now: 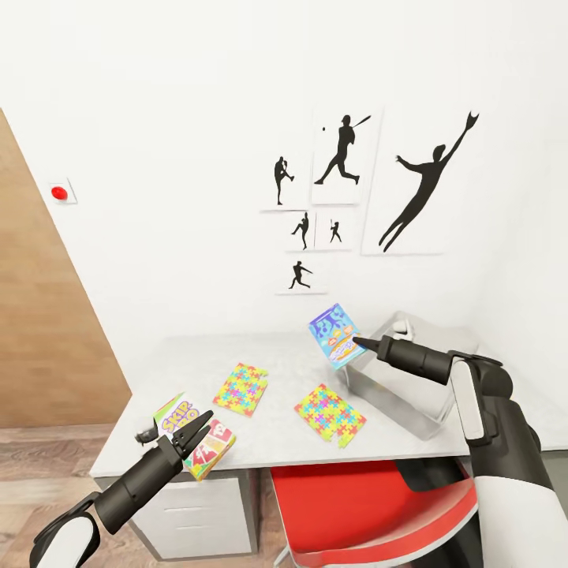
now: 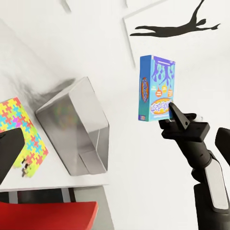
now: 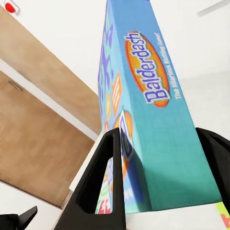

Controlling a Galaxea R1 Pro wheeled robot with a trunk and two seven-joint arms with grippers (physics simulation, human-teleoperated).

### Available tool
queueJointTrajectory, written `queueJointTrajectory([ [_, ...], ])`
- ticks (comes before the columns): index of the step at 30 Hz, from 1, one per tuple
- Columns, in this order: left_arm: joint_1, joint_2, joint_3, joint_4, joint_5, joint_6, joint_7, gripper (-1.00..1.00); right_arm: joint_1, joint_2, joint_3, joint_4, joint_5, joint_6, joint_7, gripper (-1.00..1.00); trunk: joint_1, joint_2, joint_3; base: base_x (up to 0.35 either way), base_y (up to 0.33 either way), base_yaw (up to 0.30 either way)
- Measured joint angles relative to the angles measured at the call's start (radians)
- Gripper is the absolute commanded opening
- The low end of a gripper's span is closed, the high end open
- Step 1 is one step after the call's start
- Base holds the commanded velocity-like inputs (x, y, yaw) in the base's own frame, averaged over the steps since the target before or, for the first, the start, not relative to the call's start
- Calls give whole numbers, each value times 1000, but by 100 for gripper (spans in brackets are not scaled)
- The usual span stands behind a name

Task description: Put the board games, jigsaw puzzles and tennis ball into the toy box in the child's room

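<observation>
At the near edge of the table (image 1: pixel 284 371), my left gripper (image 1: pixel 207 430) sits over the yellow-green Skip-Bo box (image 1: pixel 196 446), a flat printed carton lying at the front left corner; its black fingers look spread, but I cannot tell whether they touch the carton. Below the table front I see a glossy red chair (image 1: pixel 371 505) and white drawers (image 1: pixel 197 505). A little further in, two thin jigsaw puzzles lie flat on the smooth light-grey top, one left of centre (image 1: pixel 241 388) and one right of centre (image 1: pixel 329 414), each a square of interlocking pink, yellow, green, blue and orange pieces. My right gripper (image 1: pixel 356 342) holds the small blue game box (image 1: pixel 334 334) in the air, its two dark fingers (image 3: pixel 98 184) clamped against the box's opposite faces; the narrow side reads "Balderdash". That box hangs tilted, just above the left rim of the toy box (image 1: pixel 410 379), a shallow shiny grey bin with flared walls, standing at the table's right end. Behind it all rises a plain white wall with black baseball-player silhouettes (image 1: pixel 426 181), a wooden door (image 1: pixel 39 315) at the left, and a small red button (image 1: pixel 58 192) beside it.
</observation>
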Motion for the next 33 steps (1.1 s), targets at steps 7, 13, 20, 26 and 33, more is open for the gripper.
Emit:
queueJointTrajectory([
  [7,0,0,0,0,0,0,0,100,0,0,0,0,0,0,0,-100,0,0,0,0,0,0],
  [13,0,0,0,0,0,0,0,100,0,0,0,0,0,0,0,-100,0,0,0,0,0,0],
  [20,0,0,0,0,0,0,0,100,0,0,0,0,0,0,0,-100,0,0,0,0,0,0],
  [26,0,0,0,0,0,0,0,100,0,0,0,0,0,0,0,-100,0,0,0,0,0,0],
  [33,27,23,24,-1,-13,-22,-29,100,0,19,29,2,16,24,31,-100,0,0,0,0,0,0],
])
